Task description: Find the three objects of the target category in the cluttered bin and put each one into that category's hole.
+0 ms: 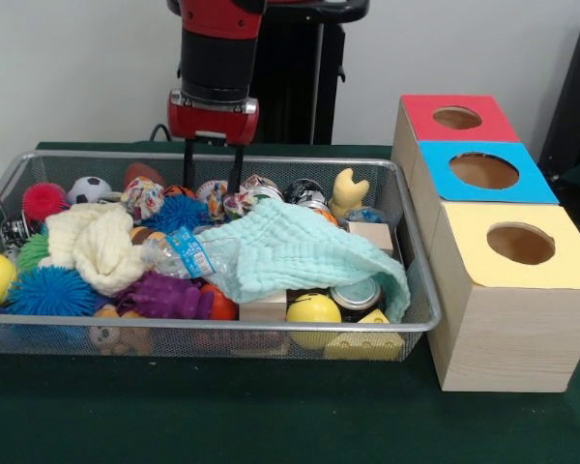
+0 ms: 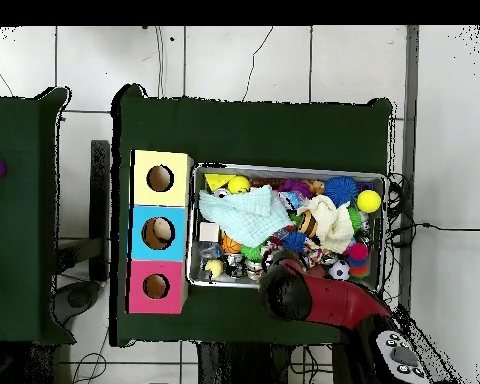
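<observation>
My gripper hangs open over the back of the wire bin, with its two dark fingers spread apart and nothing between them. Just below the tips lie patterned balls and a blue spiky ball. A mint-green cloth covers the middle of the bin, and a clear plastic bottle lies beside it. Three wooden boxes stand to the right with holes in red, blue and yellow tops. In the overhead view the arm hides the gripper.
The bin also holds a cream cloth, yellow balls, a purple toy, a soccer ball, a pink spiky ball, wooden blocks and tins. Green table cloth lies in front.
</observation>
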Robot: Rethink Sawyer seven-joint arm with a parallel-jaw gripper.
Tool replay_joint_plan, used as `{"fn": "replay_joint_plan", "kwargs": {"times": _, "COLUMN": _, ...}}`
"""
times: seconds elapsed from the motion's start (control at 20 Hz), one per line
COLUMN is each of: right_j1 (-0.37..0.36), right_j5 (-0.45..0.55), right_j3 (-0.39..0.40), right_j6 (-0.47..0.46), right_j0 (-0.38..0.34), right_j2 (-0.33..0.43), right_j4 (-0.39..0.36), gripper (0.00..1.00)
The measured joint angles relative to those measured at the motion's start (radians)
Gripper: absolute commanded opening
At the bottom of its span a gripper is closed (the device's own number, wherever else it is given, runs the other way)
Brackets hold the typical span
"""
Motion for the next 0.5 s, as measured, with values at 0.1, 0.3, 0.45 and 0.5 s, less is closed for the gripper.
{"fn": "replay_joint_plan", "kwargs": {"times": 0.1, "right_j1": 0.021, "right_j5": -0.001, "right_j3": -0.015, "right_j6": 0.000, "right_j0": 0.001, "right_j2": 0.000, "right_j4": 0.000, "gripper": 1.00}}
{"fn": "replay_joint_plan", "kwargs": {"times": 0.3, "right_j1": 0.074, "right_j5": -0.032, "right_j3": -0.038, "right_j6": 0.000, "right_j0": 0.001, "right_j2": 0.000, "right_j4": 0.000, "gripper": 1.00}}
{"fn": "replay_joint_plan", "kwargs": {"times": 0.45, "right_j1": 0.118, "right_j5": -0.080, "right_j3": -0.052, "right_j6": 0.000, "right_j0": 0.002, "right_j2": 0.000, "right_j4": 0.000, "gripper": 1.00}}
{"fn": "replay_joint_plan", "kwargs": {"times": 0.5, "right_j1": 0.124, "right_j5": -0.089, "right_j3": -0.053, "right_j6": 0.000, "right_j0": 0.002, "right_j2": 0.000, "right_j4": 0.000, "gripper": 1.00}}
